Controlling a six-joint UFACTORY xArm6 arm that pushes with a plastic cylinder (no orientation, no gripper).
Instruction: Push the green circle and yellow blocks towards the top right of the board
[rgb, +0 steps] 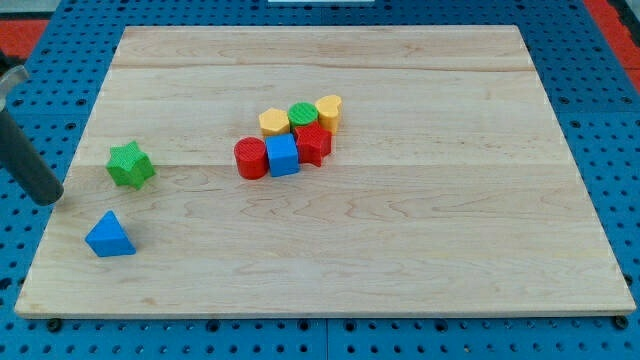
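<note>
Wooden board: my tip left of green star.

Bright, even overhead light; blocks cast only short soft shadows on the worktop; focus sharp, the rod at left slightly blurred

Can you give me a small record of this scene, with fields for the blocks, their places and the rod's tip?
board: wooden board on a blue pegboard
cluster, near the centre: yellow hexagon, green circle, yellow heart in the back row; red cylinder, blue cube, red block in the front row
apart, at the view's left: green star, blue triangle
my tip: at the board's left edge, left of the green star, touching no block
task blocks: in the cluster, not at the top right
</note>
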